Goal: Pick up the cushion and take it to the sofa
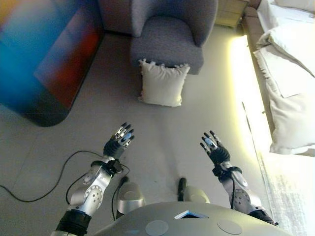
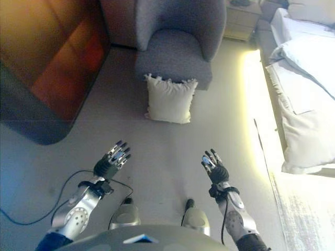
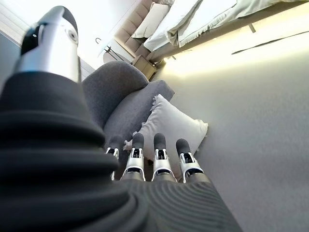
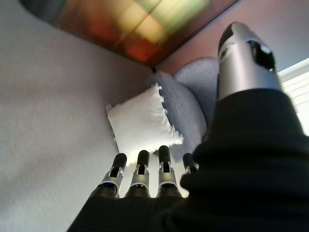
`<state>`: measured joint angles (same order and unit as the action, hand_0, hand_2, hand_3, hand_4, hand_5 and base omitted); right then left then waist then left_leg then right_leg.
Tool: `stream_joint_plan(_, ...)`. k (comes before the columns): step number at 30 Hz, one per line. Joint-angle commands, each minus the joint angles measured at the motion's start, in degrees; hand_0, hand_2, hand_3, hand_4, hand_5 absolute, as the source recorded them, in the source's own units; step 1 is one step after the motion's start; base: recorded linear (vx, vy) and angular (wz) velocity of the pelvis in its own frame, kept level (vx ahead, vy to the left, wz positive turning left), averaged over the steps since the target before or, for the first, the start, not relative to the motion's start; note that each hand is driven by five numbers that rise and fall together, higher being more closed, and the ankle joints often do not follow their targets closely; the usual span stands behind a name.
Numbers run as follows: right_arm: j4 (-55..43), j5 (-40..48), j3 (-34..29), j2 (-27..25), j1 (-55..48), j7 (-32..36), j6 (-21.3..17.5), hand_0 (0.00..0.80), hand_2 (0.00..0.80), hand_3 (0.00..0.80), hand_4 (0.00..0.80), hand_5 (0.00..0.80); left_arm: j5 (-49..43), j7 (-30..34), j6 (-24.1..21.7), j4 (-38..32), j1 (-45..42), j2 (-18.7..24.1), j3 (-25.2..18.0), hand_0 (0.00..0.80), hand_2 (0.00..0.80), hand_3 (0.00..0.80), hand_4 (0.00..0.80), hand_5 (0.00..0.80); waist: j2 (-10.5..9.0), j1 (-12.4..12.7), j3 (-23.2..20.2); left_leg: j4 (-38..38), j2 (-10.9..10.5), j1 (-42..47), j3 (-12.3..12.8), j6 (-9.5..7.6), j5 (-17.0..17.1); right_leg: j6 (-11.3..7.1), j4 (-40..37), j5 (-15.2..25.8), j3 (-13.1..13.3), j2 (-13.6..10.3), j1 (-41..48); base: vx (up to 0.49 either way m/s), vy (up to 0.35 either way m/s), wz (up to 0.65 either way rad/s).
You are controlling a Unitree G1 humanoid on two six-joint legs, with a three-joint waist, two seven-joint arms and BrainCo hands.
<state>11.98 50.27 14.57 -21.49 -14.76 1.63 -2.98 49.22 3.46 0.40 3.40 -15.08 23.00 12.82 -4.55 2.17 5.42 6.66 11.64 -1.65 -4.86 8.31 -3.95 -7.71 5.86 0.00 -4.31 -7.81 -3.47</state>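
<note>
A cream square cushion (image 1: 163, 84) with frilled corners stands on the floor, leaning against the front of a grey armchair-style sofa (image 1: 170, 34). Both wrist views show the cushion (image 3: 169, 129) (image 4: 142, 124) well beyond the fingertips. My left hand (image 1: 118, 142) is raised over the floor, short of the cushion and to its left, fingers straight and holding nothing. My right hand (image 1: 212, 147) hovers at the same distance on the right, also open and empty. Bare floor separates both hands from the cushion.
A dark rounded cabinet or table (image 1: 47, 59) with a glossy top fills the left side. A bed (image 1: 288, 73) with white bedding runs along the right, with a lit strip (image 1: 241, 83) at its base. A small nightstand (image 1: 230, 12) stands to the right of the sofa.
</note>
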Motion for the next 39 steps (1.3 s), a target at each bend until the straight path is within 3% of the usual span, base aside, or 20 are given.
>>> stream_joint_plan(1,-4.8,2.7,0.3,0.1,1.8,1.5,-0.4,0.0,0.0,0.0,0.0,0.0,1.3,-0.7,-2.8,-6.3,0.8,2.1,-2.9,0.0,0.0,0.0,0.0,0.0,-2.68,-1.0,0.8,5.5,-1.7,3.3,1.8,-3.58,-3.8,-2.83,2.8,0.1,2.6,-3.6,-1.1,0.083,-0.165,-0.11)
stream_joint_plan(8,-4.9,0.6,-0.2,-1.7,1.0,2.8,-0.9,0.0,0.0,0.0,0.0,0.0,3.5,-0.2,-2.5,-7.4,-0.5,1.3,-3.8,0.0,0.0,0.0,0.0,0.0,-1.65,-1.4,0.7,11.9,-0.5,0.6,0.5,-3.08,3.7,1.56,0.7,-0.6,2.8,0.7,0.6,0.033,-0.209,-0.1)
stream_joint_plan(14,-5.3,-2.9,-1.9,-2.8,-2.3,4.1,-4.1,0.0,0.0,0.0,0.0,0.0,5.6,3.3,-0.6,-5.8,0.9,0.3,-0.8,0.0,0.0,0.0,0.0,0.0,-0.23,-4.5,0.9,19.4,1.5,-3.8,7.6,-3.43,6.0,4.13,-0.2,-1.5,1.3,3.6,1.3,0.007,-0.167,0.16)
stream_joint_plan(17,-5.4,-2.4,-2.9,-2.6,-3.4,4.5,-4.8,0.0,0.0,0.0,0.0,0.0,5.5,4.5,-0.6,-5.7,1.2,0.2,0.2,0.0,0.0,0.0,0.0,0.0,0.55,-4.8,1.2,15.3,-0.5,-3.9,8.0,-3.56,5.8,3.81,-0.2,-2.1,0.9,4.3,1.6,0.038,-0.005,0.51)
stream_joint_plan(20,-5.7,-2.6,-3.4,-2.1,-4.0,3.5,-6.0,0.0,0.0,0.0,0.0,0.0,5.5,5.1,-1.3,-5.6,1.5,-0.2,1.0,0.0,0.0,0.0,0.0,0.0,1.95,-4.1,1.8,5.6,-3.9,-4.8,7.7,-3.13,7.0,3.2,-0.5,-3.1,0.4,5.3,2.4,0.071,0.054,-0.01)
stream_joint_plan(22,-6.0,-2.2,-3.2,-2.1,-4.1,2.6,-7.4,0.0,0.0,0.0,0.0,0.0,5.1,6.0,-2.1,-5.1,2.4,-0.2,2.1,0.0,0.0,0.0,0.0,0.0,2.71,-2.9,2.4,0.4,-5.7,-7.9,7.0,-2.4,9.4,3.04,-1.4,-3.7,-0.1,5.7,3.8,0.119,0.044,-0.08)
stream_joint_plan(26,-5.6,-2.0,-2.6,-2.3,-3.4,2.2,-9.1,0.0,0.0,0.0,0.0,0.0,4.1,7.3,-3.3,-3.8,3.5,-0.7,3.4,0.0,0.0,0.0,0.0,0.0,3.8,-0.7,3.5,-2.9,-6.4,-13.8,5.9,-1.35,15.3,3.89,-1.9,-5.9,-0.3,7.0,7.2,0.188,0.04,0.14)
stream_joint_plan(27,-5.5,-1.8,-2.3,-2.3,-2.7,2.0,-9.4,0.0,0.0,0.0,0.0,0.0,3.9,7.6,-3.4,-3.6,3.8,-0.8,3.5,0.0,0.0,0.0,0.0,0.0,3.89,-0.3,3.7,-1.9,-6.5,-15.0,5.5,-1.43,15.3,4.19,-1.4,-6.7,0.0,7.0,7.7,0.185,0.071,-0.11)
stream_joint_plan(30,-5.1,-1.5,-2.1,-1.8,-2.2,1.9,-9.9,0.0,0.0,0.0,0.0,0.0,3.9,7.6,-4.3,-3.0,4.1,-0.6,3.9,0.0,0.0,0.0,0.0,0.0,3.3,-0.9,3.6,0.1,-7.0,-13.9,8.1,-3.26,9.5,3.42,0.8,-7.7,-0.7,4.9,7.9,0.217,0.114,-0.17)
stream_joint_plan(34,-6.2,1.3,-2.8,-1.4,-3.2,3.6,-7.9,0.0,0.0,0.0,0.0,0.0,4.2,6.9,-6.0,-3.7,3.8,0.9,3.4,0.0,0.0,0.0,0.0,0.0,2.73,-1.1,2.8,5.4,-7.7,-13.0,8.9,-4.9,5.1,2.1,3.8,-9.0,-1.2,2.5,8.9,0.278,0.123,-0.14)
stream_joint_plan(39,-5.6,-0.8,-2.5,0.0,-2.1,3.6,-7.5,0.0,0.0,0.0,0.0,0.0,4.5,5.9,-5.6,-4.2,3.8,1.6,2.5,0.0,0.0,0.0,0.0,0.0,2.33,-0.4,1.5,6.9,-8.7,-11.8,9.6,-6.58,2.8,0.34,7.7,-9.2,-2.2,0.1,9.0,0.265,0.155,-0.07)
